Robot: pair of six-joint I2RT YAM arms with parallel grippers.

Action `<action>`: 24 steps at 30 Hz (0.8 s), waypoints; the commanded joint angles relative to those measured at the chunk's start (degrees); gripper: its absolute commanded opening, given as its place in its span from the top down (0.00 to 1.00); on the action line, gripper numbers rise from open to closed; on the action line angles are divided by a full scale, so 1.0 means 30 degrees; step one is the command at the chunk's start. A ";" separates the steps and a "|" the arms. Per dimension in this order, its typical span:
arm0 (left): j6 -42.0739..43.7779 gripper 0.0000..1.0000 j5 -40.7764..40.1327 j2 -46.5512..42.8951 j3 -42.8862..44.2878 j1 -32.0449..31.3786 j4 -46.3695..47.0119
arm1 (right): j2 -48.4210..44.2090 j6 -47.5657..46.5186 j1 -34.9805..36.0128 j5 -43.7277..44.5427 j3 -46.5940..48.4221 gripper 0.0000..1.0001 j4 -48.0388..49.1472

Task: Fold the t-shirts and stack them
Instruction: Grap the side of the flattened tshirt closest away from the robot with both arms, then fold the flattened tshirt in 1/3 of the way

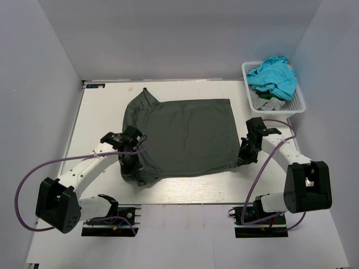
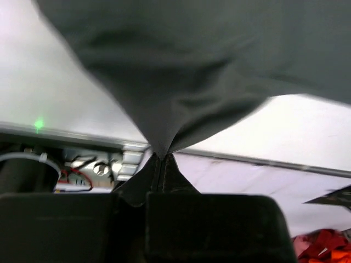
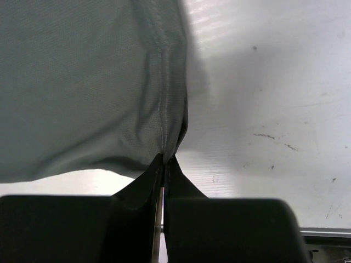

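Overhead view of a white table (image 1: 101,112), with two robot arms reaching in from the bottom of the frame. A dark charcoal-grey t-shirt (image 1: 185,134) lies spread across the middle of the table. It is mostly flat, with one sleeve poking toward the upper left and its lower left edge bunched up. The left gripper (image 1: 134,165) sits at that bunched lower left corner. In its wrist view the fingers (image 2: 142,181) are pressed together on a pinch of the dark cloth, which fans upward from the tips. The right gripper (image 1: 242,158) is at the shirt's lower right corner, and its wrist view shows it clamped on the stitched hem, with bare table to the right of the cloth. In the upper right of the overhead frame, a white lattice basket (image 1: 300,106) holds a turquoise t-shirt (image 1: 275,75) heaped over a bit of light grey cloth (image 1: 266,103). No folded stack is visible, so the task looks to be at an early stage. The step in hand appears to be the first fold of the dark shirt: both near corners are gripped and the fold is not yet made. The next move probably calls for both arms to lift together and carry the near edge toward the top of the frame at an even pace. Keeping the cloth taut between them would help the hem land square, and the bunched left side may need drawing outward first.
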 commanded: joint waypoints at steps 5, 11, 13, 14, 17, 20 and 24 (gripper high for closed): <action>0.2132 1.00 -0.2827 0.2126 0.4931 0.0136 0.1385 | 0.1360 -0.1203 0.0006 -0.0842 0.3589 1.00 -0.0091; 0.2805 1.00 -0.7341 0.4121 0.8094 0.0373 0.1036 | 0.2795 -0.1439 0.0005 -0.1136 0.5846 1.00 -0.0062; 0.3159 1.00 -0.7870 0.4706 0.8507 0.0373 0.2116 | 0.3206 -0.1409 -0.0052 -0.0813 0.7104 1.00 -0.0120; 0.3507 1.00 -0.7872 0.4941 0.8683 0.0373 0.2555 | 0.3354 -0.1322 -0.0082 -0.0696 0.7746 1.00 -0.0149; 0.4240 1.00 -0.8162 0.6345 0.9589 0.0549 0.3526 | 0.4321 -0.1263 -0.0082 -0.0081 0.9331 1.00 -0.0442; 0.4243 1.00 -0.9305 0.8040 1.0646 0.0549 0.3526 | 0.5346 -0.1496 -0.0111 0.0388 1.0621 1.00 -0.0706; 0.4243 1.00 -0.9718 0.9625 1.1292 0.1132 0.3964 | 0.7044 -0.1555 -0.0112 0.0477 1.1735 1.00 -0.0589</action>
